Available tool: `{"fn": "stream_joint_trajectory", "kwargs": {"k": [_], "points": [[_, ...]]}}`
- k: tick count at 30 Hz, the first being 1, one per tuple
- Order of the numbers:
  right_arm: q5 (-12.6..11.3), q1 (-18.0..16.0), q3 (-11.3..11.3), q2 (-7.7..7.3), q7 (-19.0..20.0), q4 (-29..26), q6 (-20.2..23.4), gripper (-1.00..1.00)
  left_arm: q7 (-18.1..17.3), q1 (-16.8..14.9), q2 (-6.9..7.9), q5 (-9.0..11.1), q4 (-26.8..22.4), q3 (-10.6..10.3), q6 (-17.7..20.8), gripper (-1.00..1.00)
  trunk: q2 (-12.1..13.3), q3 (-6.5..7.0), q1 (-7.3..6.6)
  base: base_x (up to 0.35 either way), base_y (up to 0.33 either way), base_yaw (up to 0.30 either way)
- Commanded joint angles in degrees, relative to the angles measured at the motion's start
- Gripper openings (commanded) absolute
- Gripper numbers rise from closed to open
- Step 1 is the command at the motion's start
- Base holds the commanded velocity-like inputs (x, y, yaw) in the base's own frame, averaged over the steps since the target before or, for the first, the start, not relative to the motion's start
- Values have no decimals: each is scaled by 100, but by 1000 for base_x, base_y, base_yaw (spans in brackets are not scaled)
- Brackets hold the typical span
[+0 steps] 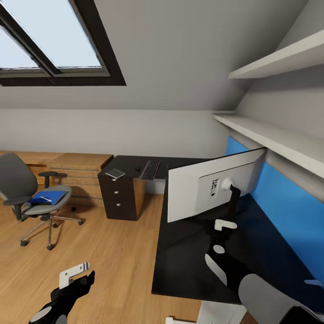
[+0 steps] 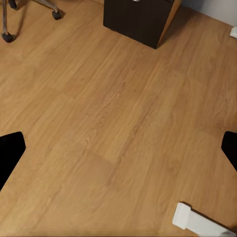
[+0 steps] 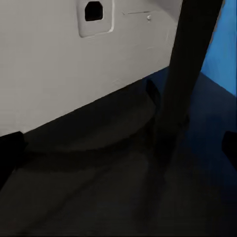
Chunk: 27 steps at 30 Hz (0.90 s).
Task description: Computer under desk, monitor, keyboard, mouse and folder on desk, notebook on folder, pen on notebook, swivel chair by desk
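Since the monitor [image 1: 211,186] stands on the desk [image 1: 180,265] with its pale back to the robot and the right gripper [image 1: 223,234] is close behind its thin stand [image 3: 190,64], the main risk is a tip-over — a push on the stand or panel could topple the screen toward the blue wall panel [image 1: 288,211], or slide it off the base. Its long axis runs roughly along the wall, slightly angled; the screen seems to face the wall, i.e. the wrong way for use. In the right wrist view the fingertips sit wide apart, holding nothing. The left gripper [image 1: 74,276] hangs over the floor [image 2: 118,123], spread too, empty. The keyboard [image 1: 150,170] and notebook [image 1: 115,173] lie on the far desk wing; the folder [image 1: 47,197] is on the swivel chair [image 1: 27,193].
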Motion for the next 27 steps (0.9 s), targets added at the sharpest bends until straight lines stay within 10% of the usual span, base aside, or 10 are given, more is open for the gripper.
{"fn": "stream_joint_trajectory", "kwargs": {"k": [1, 2, 7, 9, 12, 27], "points": [[-61, 70, 44, -13, -165, -284, 171, 100, 38, -2, -2, 61, -7, 0, 20, 100, -7, -8, 0, -148, 180, 0], [-54, 520, 43, -17, -1222, -2325, 1849, 100, 38, -4, -7, 48, 0, -39, 22, 100, -7, -8, 0, -28, 232, 0], [-55, 619, 60, 33, -1824, -3086, 2584, 100, 38, -2, -10, 29, 1, -254, 19, 100, -7, -8, 0, -10, 277, 0], [-69, 667, 189, 76, -1898, -3196, 2206, 100, 38, -3, -15, 25, 1, -344, 15, 100, -7, -8, 0, 213, 260, 0], [-57, 754, 994, 72, -1921, -3180, 2086, 100, 38, -2, -19, 34, 15, -452, 15, 100, -7, -8, 0, 228, 270, 0], [242, 766, 1097, 70, -1937, -3162, 1921, 100, 38, -3, -19, 34, 59, -534, 22, 100, -7, -8, 0, 229, 224, 0]]}}
